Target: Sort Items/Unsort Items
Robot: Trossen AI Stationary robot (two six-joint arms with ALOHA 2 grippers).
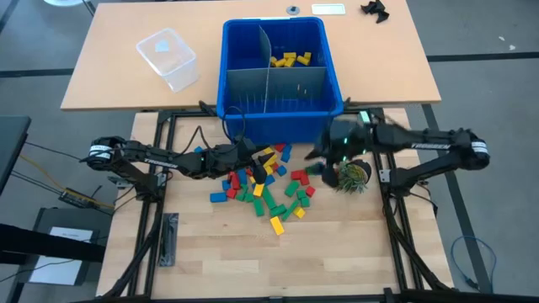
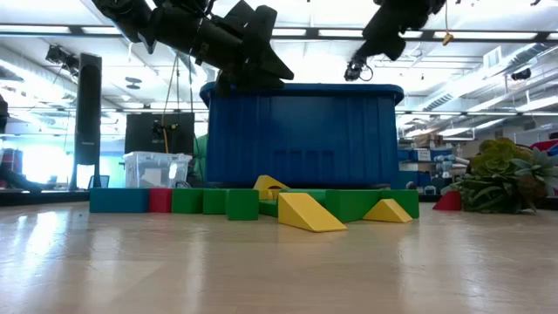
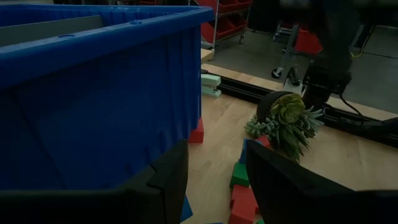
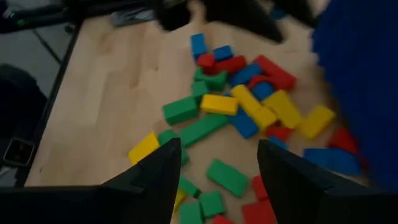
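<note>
overhead, table-level, 2 wrist cams

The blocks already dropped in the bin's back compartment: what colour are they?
Yellow. The blocks in the blue bin show best in the high view.

Left arm [image 1: 160, 158]: dark, near-black links; white lettering along the forearm; pale band at the rear joint.
Right arm [image 1: 425, 145]: same dark build; white lettering on the forearm; pale band by the far joint; small green light near the wrist.
Cables: thin black leads trailing beside both arms.
Left gripper [image 3: 214, 180]: two broad matte black fingers, flat-faced, angular edges.
Right gripper [image 4: 217, 171]: two black fingers [image 4: 158, 171], wedge-shaped, tapering upward.
Low view: bulky black silhouettes; possibly a loose cable loop at the right wrist.
</note>
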